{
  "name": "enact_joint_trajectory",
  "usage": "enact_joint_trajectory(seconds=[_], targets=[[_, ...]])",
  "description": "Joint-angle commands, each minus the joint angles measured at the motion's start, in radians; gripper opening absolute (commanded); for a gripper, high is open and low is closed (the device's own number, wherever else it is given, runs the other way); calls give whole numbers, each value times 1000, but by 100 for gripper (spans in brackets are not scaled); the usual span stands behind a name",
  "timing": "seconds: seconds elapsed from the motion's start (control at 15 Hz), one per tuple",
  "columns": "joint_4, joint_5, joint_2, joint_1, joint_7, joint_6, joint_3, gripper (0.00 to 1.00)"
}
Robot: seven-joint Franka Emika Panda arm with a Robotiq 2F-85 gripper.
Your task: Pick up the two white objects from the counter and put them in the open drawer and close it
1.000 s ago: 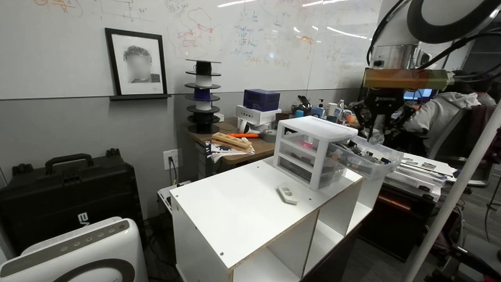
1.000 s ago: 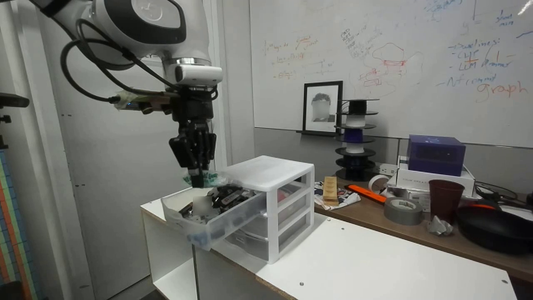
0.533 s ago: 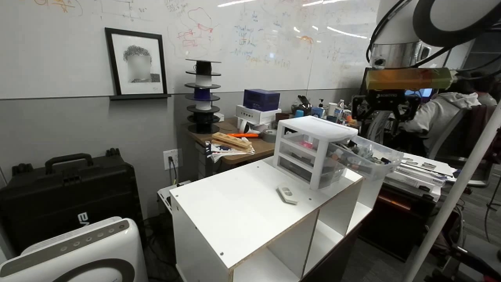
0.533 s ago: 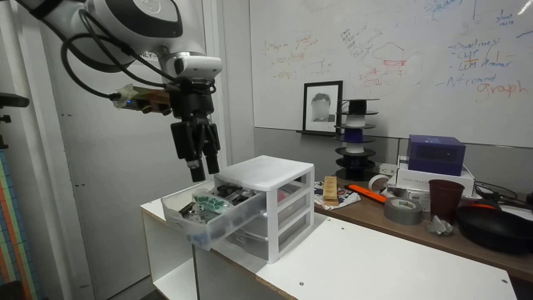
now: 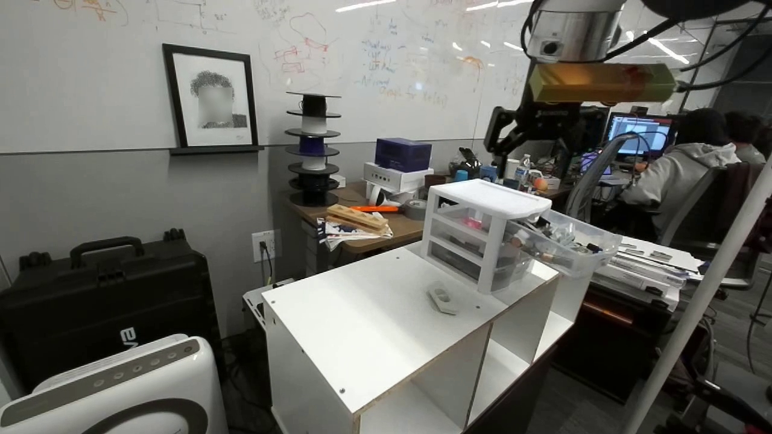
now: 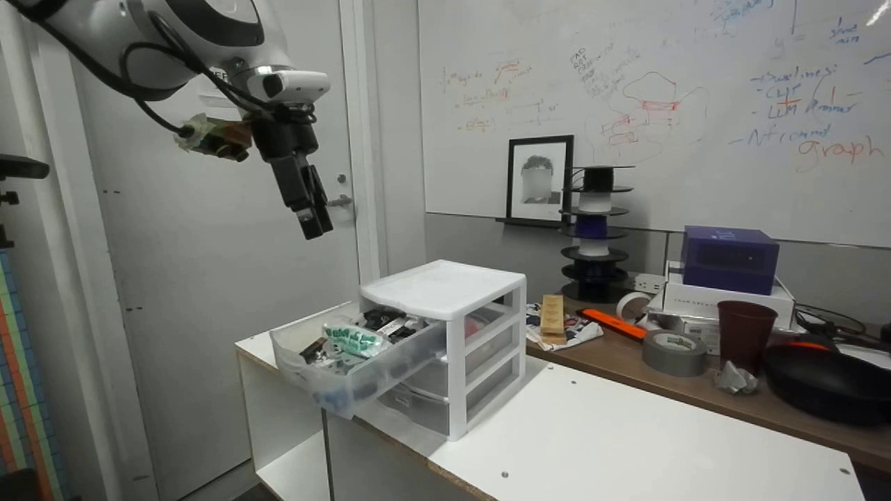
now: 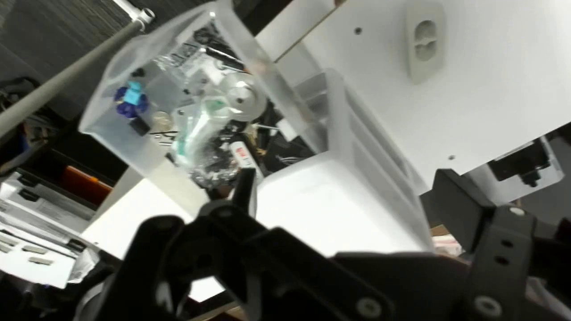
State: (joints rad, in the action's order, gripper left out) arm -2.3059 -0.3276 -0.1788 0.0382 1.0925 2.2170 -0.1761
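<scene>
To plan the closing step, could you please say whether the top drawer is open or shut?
Open: in both exterior views, the top drawer juts out from the white drawer unit, its inside exposed.

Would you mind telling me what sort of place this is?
Probably an office or lab: there is a written-on whiteboard, a lit computer screen in the background, and a stack of spools standing on a cluttered wooden desk.
</scene>
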Motion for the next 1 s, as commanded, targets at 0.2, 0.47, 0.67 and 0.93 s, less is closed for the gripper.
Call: enact_joint_trajectory(seconds=[0.2, 0.47, 0.67, 0.93], targets=[[29, 6, 164, 68, 4, 195, -15, 100], [19, 0, 227, 99, 25, 312, -7, 100], [20, 25, 266, 113, 11, 354, 2, 100], [13, 49, 299, 110, -13, 335, 27, 100]])
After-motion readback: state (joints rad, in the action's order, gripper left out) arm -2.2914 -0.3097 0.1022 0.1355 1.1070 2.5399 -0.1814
